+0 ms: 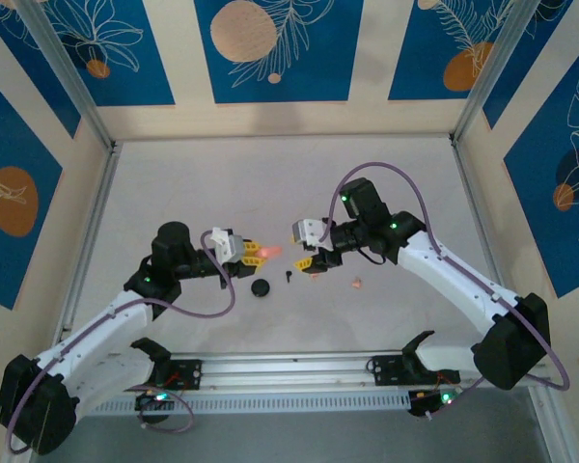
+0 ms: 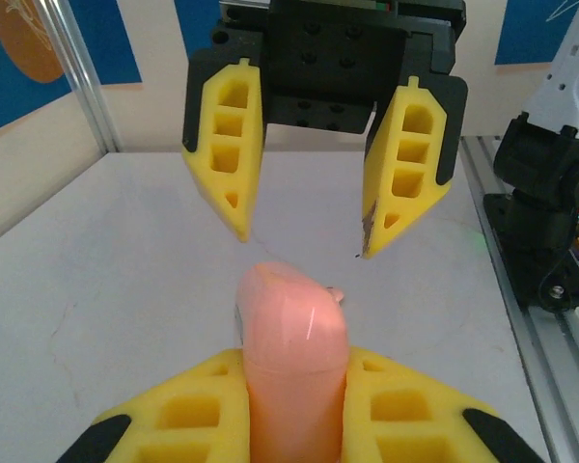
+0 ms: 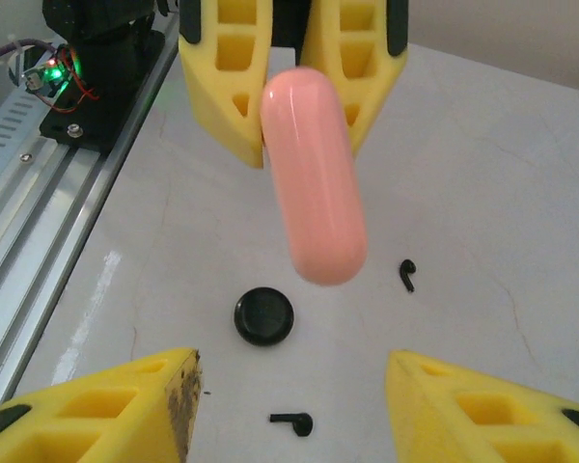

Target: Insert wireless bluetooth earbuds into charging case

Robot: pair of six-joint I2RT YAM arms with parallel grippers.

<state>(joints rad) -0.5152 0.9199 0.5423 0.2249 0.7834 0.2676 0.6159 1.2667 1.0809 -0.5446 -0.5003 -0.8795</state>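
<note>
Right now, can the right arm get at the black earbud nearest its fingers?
Probably yes. The right gripper is open, the black earbud lies uncovered on the table, and the pink case is held well above it.

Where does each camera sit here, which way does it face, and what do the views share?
Top external: above and behind the bases, looking down on the table; both arms show, left end effector and right end effector facing.
Left wrist: on the left arm, facing the right end effector; own fingers clamp the pink case.
Right wrist: on the right arm, facing the left end effector; own open fingers at bottom.
Shared: pink case in all three; black case in top and right wrist.
</note>
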